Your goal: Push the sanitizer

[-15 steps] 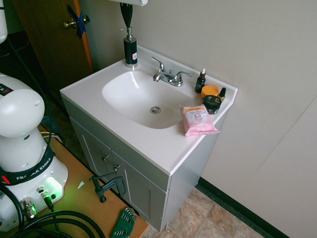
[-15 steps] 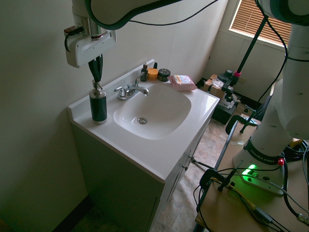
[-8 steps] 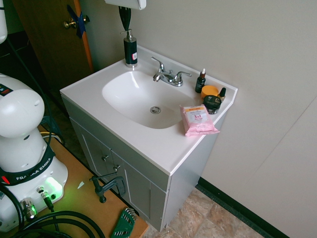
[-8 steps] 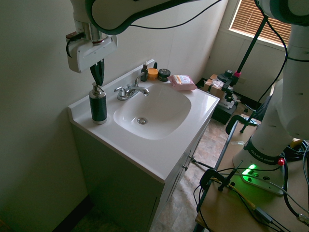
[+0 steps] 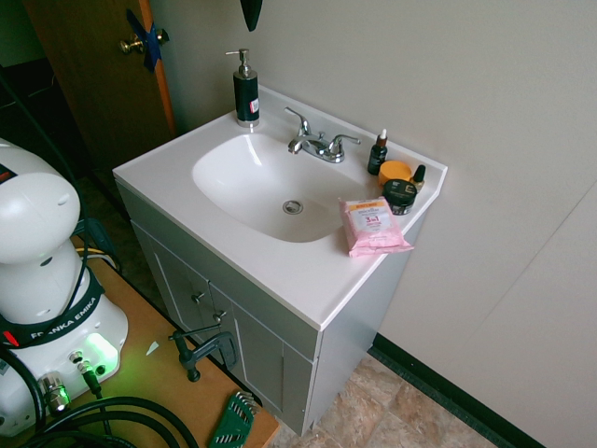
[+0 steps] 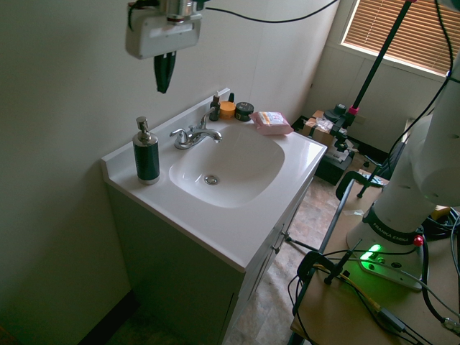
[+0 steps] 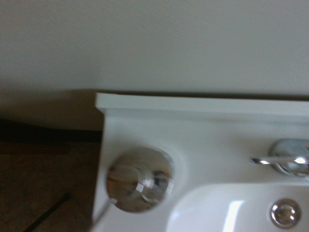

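sanitizer: upright, countertop back corner | gripper: above countertop, apart from sanitizer, fingers closed, empty

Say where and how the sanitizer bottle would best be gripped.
Probably around the upper half of its dark body, coming level from the open basin side: it stands upright, a straight cylinder, while the pump head is narrow with a thin spout.

- Arm: smooth white shell with rounded joint housings.
- Base collar: black band, white "FRANKA EMIKA" lettering.
- White arm base: green-lit connector area, small glowing red lamp.
- Wrist flange: silver metal cylinder.
- Two-finger gripper: white boxy body with rounded edges; black, tapered fingers.
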### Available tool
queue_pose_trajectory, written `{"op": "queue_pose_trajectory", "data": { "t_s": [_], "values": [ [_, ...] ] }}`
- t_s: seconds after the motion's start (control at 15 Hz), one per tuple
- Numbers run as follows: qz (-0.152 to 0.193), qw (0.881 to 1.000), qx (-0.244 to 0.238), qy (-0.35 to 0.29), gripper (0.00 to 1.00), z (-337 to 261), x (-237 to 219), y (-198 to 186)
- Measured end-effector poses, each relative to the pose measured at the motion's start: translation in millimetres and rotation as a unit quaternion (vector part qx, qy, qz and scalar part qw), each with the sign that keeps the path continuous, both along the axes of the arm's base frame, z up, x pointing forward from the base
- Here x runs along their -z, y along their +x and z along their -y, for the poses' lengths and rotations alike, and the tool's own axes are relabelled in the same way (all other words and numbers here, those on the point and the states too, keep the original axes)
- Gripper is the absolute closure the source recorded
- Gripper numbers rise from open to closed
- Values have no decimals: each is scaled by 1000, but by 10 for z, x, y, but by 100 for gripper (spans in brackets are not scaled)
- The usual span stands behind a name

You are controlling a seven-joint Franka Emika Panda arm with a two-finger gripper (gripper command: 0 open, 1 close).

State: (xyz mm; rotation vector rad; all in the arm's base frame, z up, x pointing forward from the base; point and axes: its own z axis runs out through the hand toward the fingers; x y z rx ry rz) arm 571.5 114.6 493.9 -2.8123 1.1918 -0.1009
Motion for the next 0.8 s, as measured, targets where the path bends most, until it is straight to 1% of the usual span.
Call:
{"op": "queue_pose_trajectory", "data": {
  "t_s": [0.2,0.4,0.6,0.8],
  "values": [
    [-18,1000,3,-6,0,535,320,-339],
    [-30,999,-3,-9,0,886,624,-764],
    [-35,999,-5,-11,0,1014,868,-1094],
    [-42,999,-8,-12,0,1022,1038,-1276]
  ]
}}
